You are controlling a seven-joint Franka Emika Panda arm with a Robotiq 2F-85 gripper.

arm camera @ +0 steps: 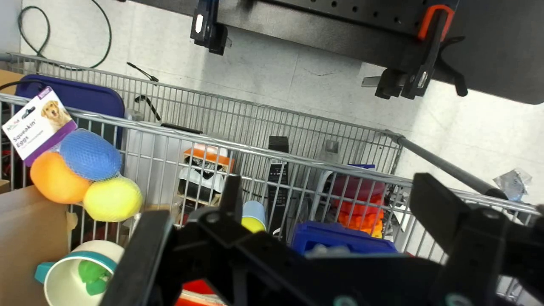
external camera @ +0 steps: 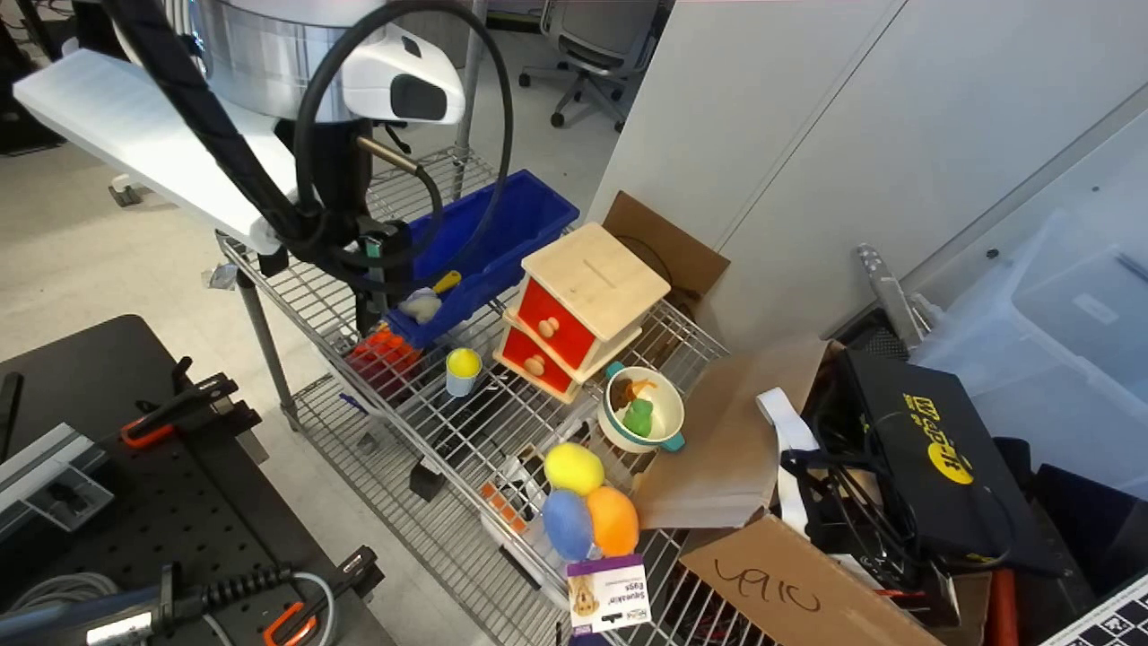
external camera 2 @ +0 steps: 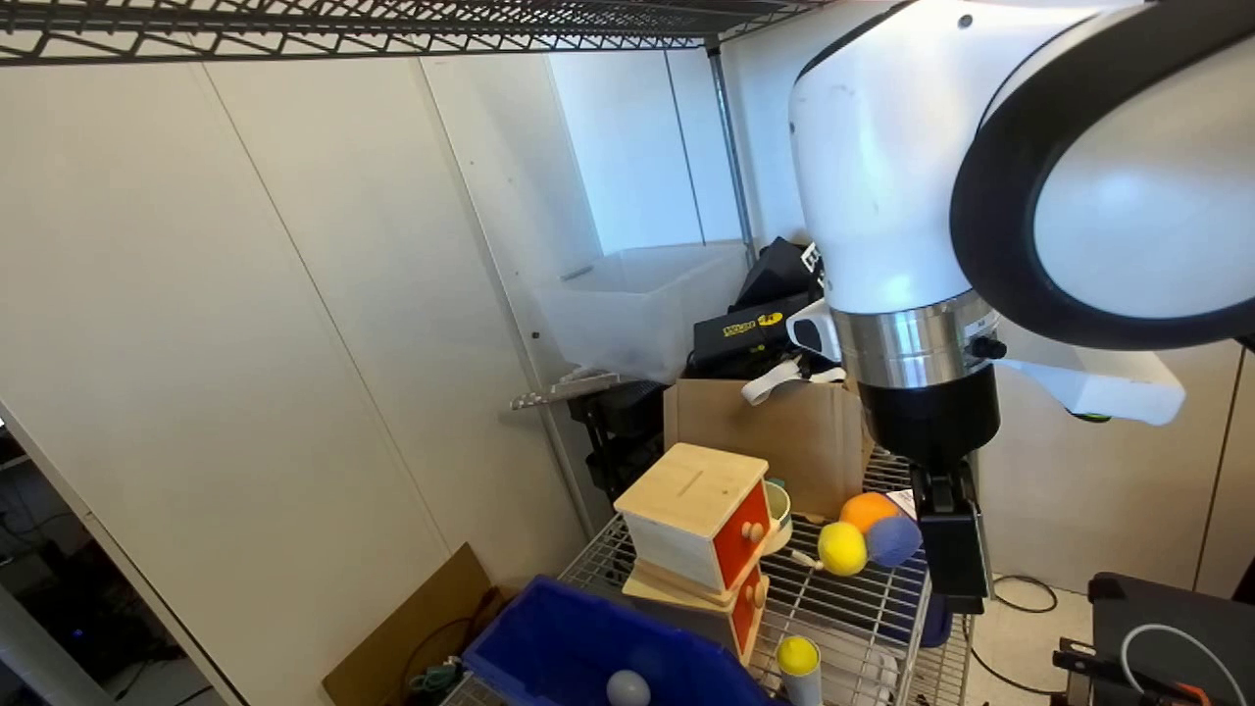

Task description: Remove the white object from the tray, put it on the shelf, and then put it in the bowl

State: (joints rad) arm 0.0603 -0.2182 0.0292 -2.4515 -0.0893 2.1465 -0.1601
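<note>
Black fingers apart, wrist view clearest

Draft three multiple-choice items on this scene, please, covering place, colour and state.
1. The rounded white object lies in the:
A) round cream bowl
B) long dark-blue plastic tray
C) cardboard box

2. Drawer fronts on the pale wooden box are:
A) red
B) green
C) black

3. The black two-fingered gripper is:
A) shut, empty
B) shut on that object
C) open

1 B, an exterior view showing it inside; 2 A, both exterior views showing red; 3 C, the wrist view showing fingers apart.
</note>
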